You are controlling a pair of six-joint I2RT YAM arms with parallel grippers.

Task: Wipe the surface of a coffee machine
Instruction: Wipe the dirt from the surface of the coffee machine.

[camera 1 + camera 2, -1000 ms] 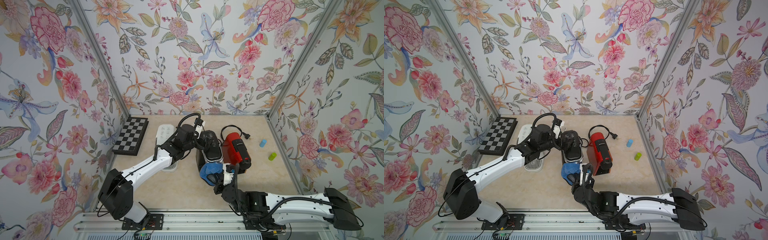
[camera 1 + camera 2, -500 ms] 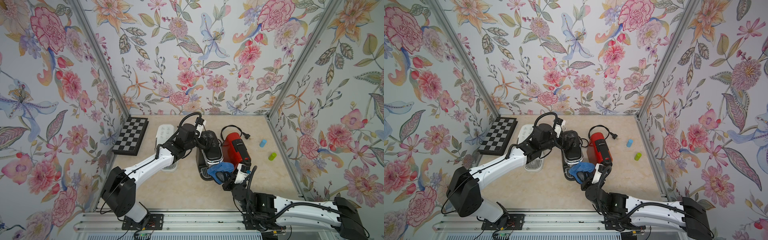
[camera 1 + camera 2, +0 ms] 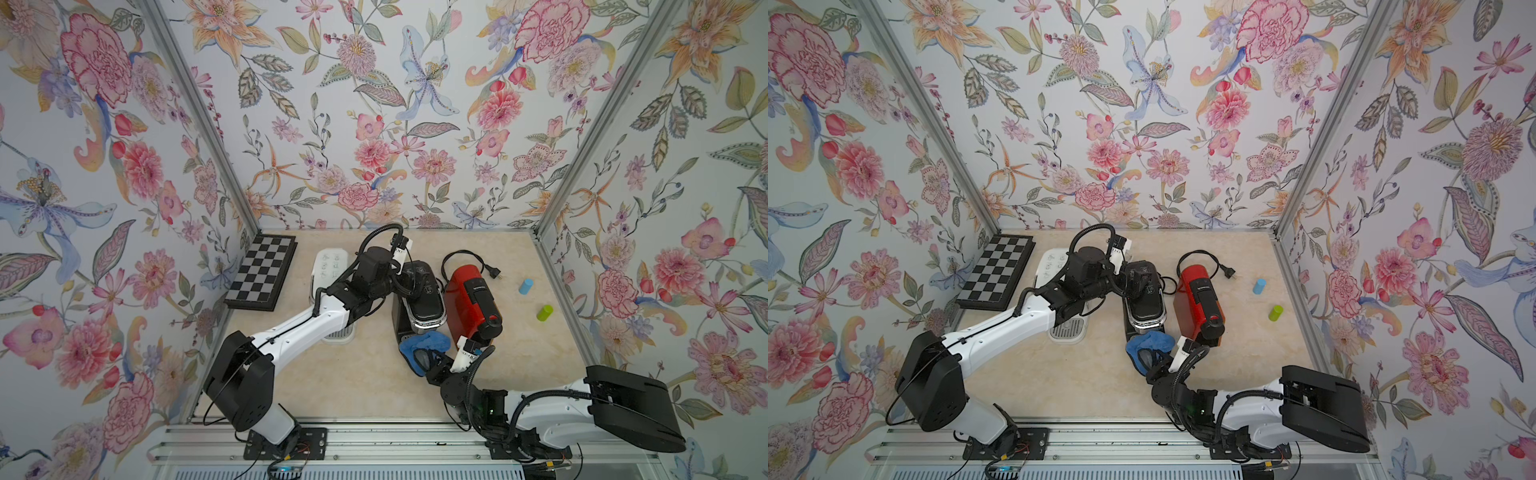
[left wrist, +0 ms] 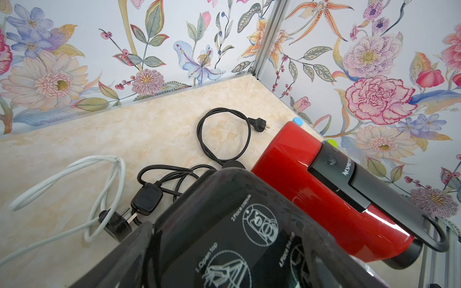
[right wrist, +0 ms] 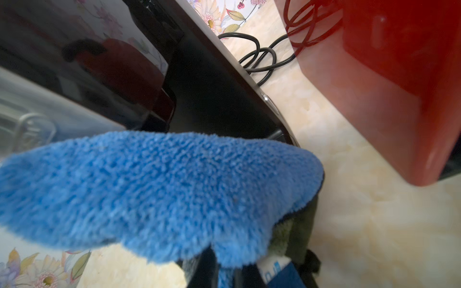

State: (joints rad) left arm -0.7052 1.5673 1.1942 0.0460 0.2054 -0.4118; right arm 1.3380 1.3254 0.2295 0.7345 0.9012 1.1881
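The marble-look table (image 3: 353, 386) is carrying three coffee machines in a row, and both arms are working at the middle one, the black coffee machine (image 3: 424, 299). It is standing upright near the table's centre, with a red coffee machine (image 3: 467, 299) just beside it on one flank and a white coffee machine (image 3: 328, 266) partly under the left arm on the other.

The blue cloth (image 3: 424, 345) is bunching against the black machine's front foot. The right wrist view is showing its pile (image 5: 159, 194) lying close to the dark front base, though contact there is hard to confirm. The right gripper (image 3: 428, 360) is clamping together on the cloth from the near side, its tips buried in the folds. The left gripper (image 3: 409, 272) is sitting at the machine's rear top with its jaws wide apart, astride the body — whether they are actually pressing on the shell I cannot tell.

The wipe itself looks to be in hand, low on the front. The next move is probably calling for the right arm to press the cloth flat and draw it up over the glossy lid while the left arm is steadying the body, taking care not to knock the red neighbour.
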